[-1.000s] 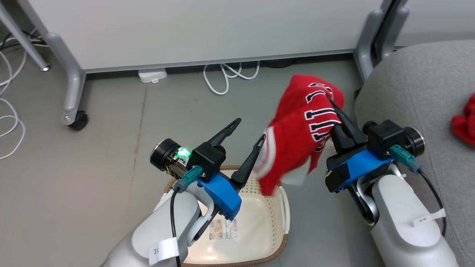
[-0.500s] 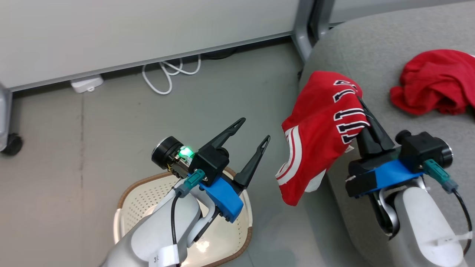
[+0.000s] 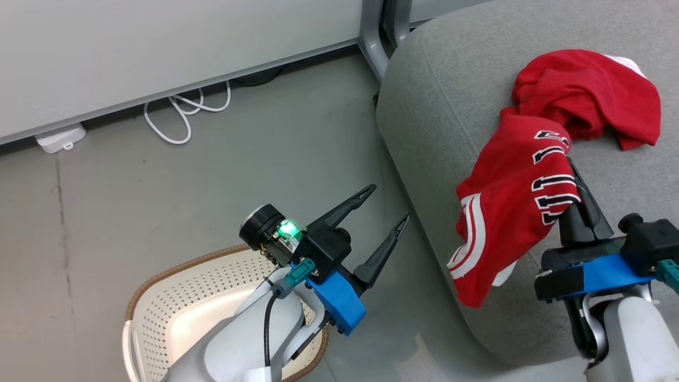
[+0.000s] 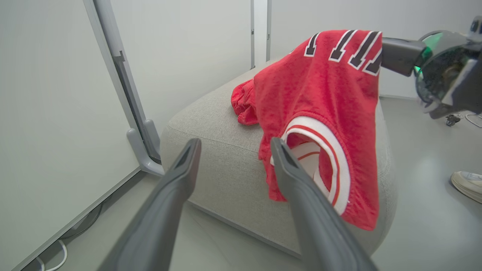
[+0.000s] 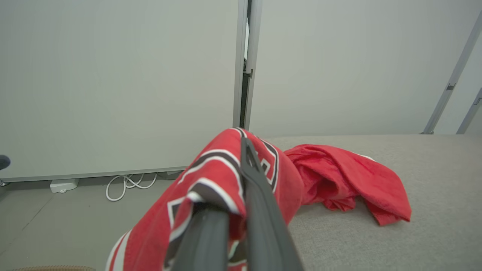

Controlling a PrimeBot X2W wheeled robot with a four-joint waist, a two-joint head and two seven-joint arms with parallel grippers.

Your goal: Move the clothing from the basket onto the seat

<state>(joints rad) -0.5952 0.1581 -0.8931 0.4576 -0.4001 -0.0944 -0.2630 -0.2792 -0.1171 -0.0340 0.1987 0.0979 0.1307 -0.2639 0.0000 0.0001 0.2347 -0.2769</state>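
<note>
My right gripper [image 3: 572, 171] is shut on the red jersey [image 3: 509, 212] with white stripes and lettering. It holds the jersey up over the near edge of the grey seat [image 3: 435, 106], and the cloth hangs down the cushion's side. In the right wrist view the jersey [image 5: 211, 177] drapes over my fingers. The plain red garment [image 3: 589, 90] lies crumpled on the seat just beyond it. My left gripper [image 3: 389, 202] is open and holds nothing, over the floor between the seat and the cream basket [image 3: 175, 302]. My left arm covers part of the basket.
A white partition panel [image 3: 159, 42] with a grey leg [image 3: 374, 42] stands behind the floor and seat. A looped white cable [image 3: 180, 114] and a white adapter [image 3: 55, 139] lie at its foot. A shoe [image 4: 467, 184] is on the floor at the left wrist view's right edge.
The head camera has swung right. My right gripper has carried the jersey from above the basket to over the seat's edge, near the plain garment. The left gripper stays open.
</note>
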